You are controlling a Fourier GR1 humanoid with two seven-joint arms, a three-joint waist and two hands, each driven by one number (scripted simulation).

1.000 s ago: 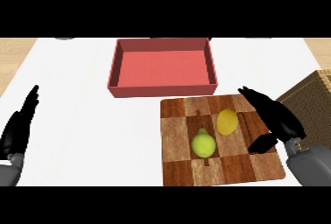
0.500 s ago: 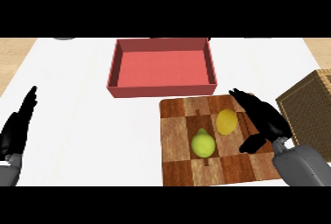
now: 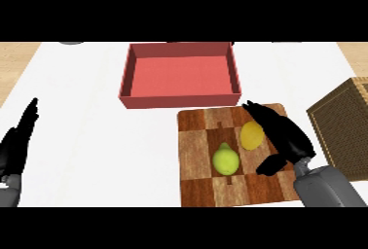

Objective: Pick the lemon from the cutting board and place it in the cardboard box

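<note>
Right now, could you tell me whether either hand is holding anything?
Nothing is held: the right hand is open beside the yellow lemon; the left hand rests open.

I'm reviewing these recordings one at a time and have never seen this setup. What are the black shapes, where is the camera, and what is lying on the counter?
The camera sits at the robot's head, looking steeply down at a white counter. The black shapes are the robot's two hands on grey forearms, coming in from below. The right hand is open beside a yellow lemon on a wooden cutting board; it holds nothing. A green pear lies on the board too. The left hand rests open at the left edge. Behind the board stands a red open box, the task's cardboard box, with nothing visible inside. A woven basket-like thing shows at the right edge.
</note>
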